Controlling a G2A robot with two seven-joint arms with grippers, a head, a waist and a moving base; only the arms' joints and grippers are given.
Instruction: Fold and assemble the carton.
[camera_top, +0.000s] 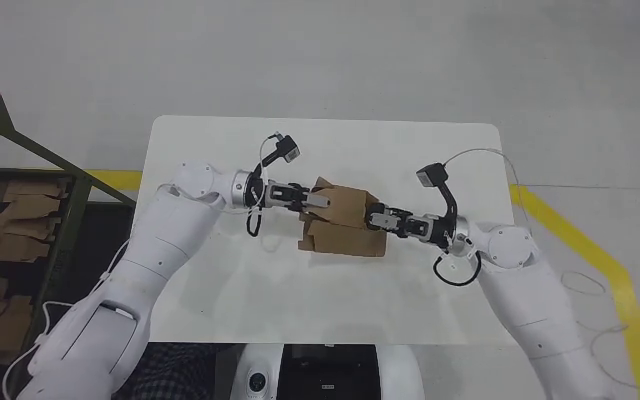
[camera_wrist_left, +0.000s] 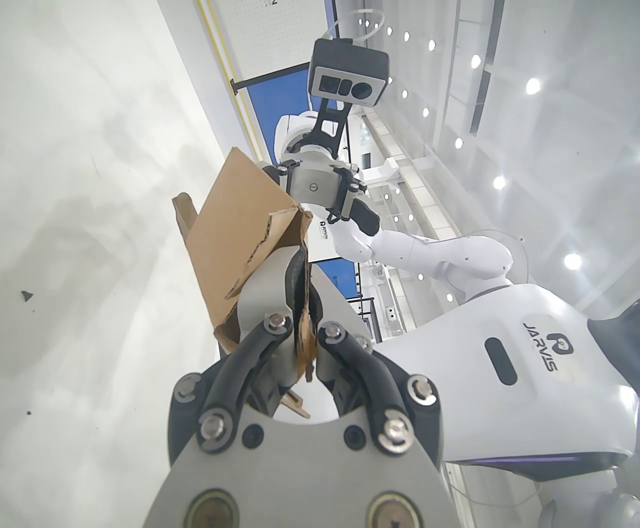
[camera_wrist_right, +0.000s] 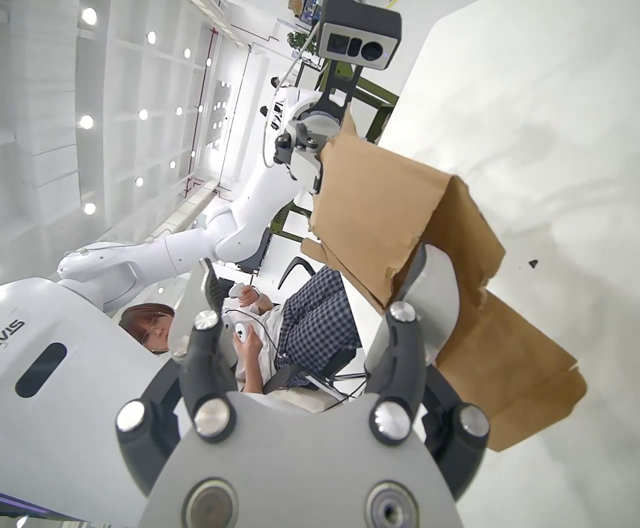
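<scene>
Pinching a flap of the brown cardboard carton, my left gripper is clenched. My right gripper stands spread, one finger against the carton's opposite end. The carton lies between them over the white table. Around it is grey floor with yellow tape.

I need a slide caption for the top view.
Left gripper pinches the carton at one end; open right gripper touches the other, over a white table.
</scene>
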